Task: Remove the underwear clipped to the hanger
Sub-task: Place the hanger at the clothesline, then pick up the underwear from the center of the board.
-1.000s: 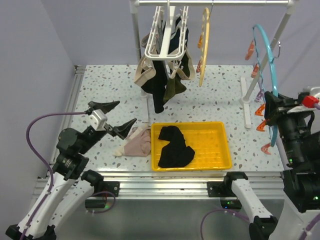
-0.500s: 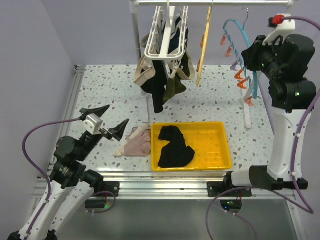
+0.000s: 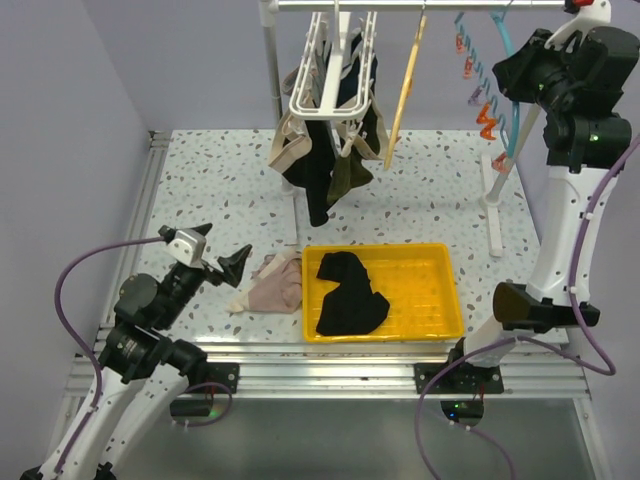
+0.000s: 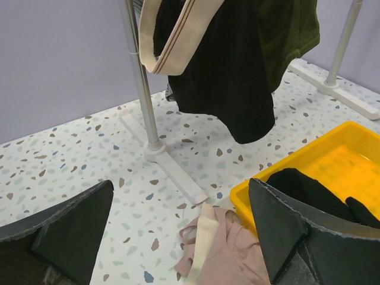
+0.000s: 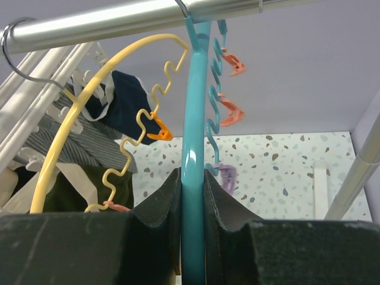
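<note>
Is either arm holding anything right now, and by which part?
The right tool is shut on the teal clip hanger, gripping its smooth main arm below the hook. The left tool is open, holding nothing.

Speckled table [image 3: 220, 180], yellow tray [image 3: 432, 292], seemingly pink underwear [image 3: 278, 288]

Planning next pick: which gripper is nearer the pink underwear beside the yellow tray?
Left. The left gripper sits open just left of the pink underwear; the right gripper is up at the rail, shut on the teal hanger.
</note>
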You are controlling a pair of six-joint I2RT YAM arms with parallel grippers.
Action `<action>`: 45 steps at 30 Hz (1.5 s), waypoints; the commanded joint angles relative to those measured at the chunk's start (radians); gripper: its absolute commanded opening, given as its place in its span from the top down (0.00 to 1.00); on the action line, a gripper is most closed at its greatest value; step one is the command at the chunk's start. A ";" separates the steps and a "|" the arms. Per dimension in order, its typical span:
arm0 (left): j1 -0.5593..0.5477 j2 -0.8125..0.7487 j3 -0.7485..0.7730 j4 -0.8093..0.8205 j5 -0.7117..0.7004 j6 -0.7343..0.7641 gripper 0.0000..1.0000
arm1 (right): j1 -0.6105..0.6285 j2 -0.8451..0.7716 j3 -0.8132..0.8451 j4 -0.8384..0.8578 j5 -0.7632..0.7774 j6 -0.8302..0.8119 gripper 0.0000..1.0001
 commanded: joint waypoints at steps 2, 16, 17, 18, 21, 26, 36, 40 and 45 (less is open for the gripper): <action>-0.002 0.013 -0.010 0.001 -0.018 -0.028 0.00 | -0.007 0.001 0.024 0.098 -0.046 0.031 1.00; 0.000 0.134 -0.053 0.024 -0.110 -0.375 0.00 | -0.021 -0.120 -0.200 0.149 -0.061 -0.033 0.82; 0.000 0.145 -0.056 0.021 -0.146 -0.454 0.00 | -0.021 -0.128 -0.203 0.153 -0.058 -0.039 0.78; 0.000 0.152 -0.059 0.014 -0.165 -0.496 0.00 | -0.023 -0.140 -0.206 0.156 -0.054 -0.050 0.72; 0.000 0.192 -0.073 -0.033 -0.242 -0.697 0.00 | -0.026 -0.169 -0.237 0.176 -0.031 -0.075 0.36; 0.000 0.298 -0.093 -0.139 -0.265 -1.039 0.00 | -0.030 -0.264 -0.339 0.210 0.029 -0.114 0.01; 0.001 0.695 0.031 -0.340 -0.141 -1.265 0.07 | -0.035 -0.436 -0.519 0.227 0.216 -0.205 0.01; -0.006 0.853 0.091 -0.377 -0.142 -1.256 0.09 | -0.036 -0.488 -0.620 0.227 0.247 -0.205 0.01; -0.017 1.014 0.180 -0.447 -0.182 -1.219 0.12 | -0.036 -0.540 -0.694 0.221 0.256 -0.205 0.01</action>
